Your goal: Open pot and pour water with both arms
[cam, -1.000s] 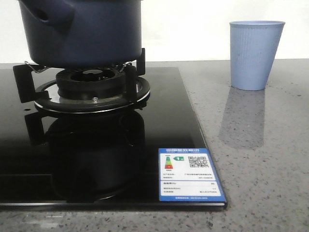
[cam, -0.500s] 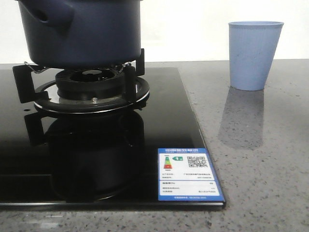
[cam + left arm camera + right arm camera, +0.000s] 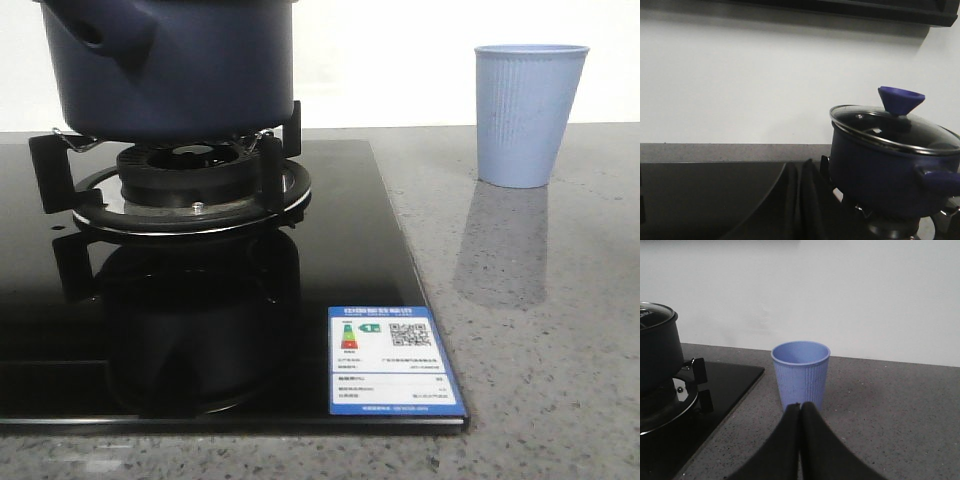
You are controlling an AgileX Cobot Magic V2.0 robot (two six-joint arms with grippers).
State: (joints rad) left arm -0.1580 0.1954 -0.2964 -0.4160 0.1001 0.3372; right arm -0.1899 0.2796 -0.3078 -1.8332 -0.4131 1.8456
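Both hands clenched empty; lidded pot (image 3: 880, 172) on burner (image 3: 190, 185), cup (image 3: 800, 372) looks empty

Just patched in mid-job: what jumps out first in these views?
The dark navy pot dominates, sitting on the gas burner of the black glass hob at left, its glass lid with a blue knob on. To the right, a pale blue ribbed cup stands upright on the grey counter. Both grippers look shut, holding nothing.
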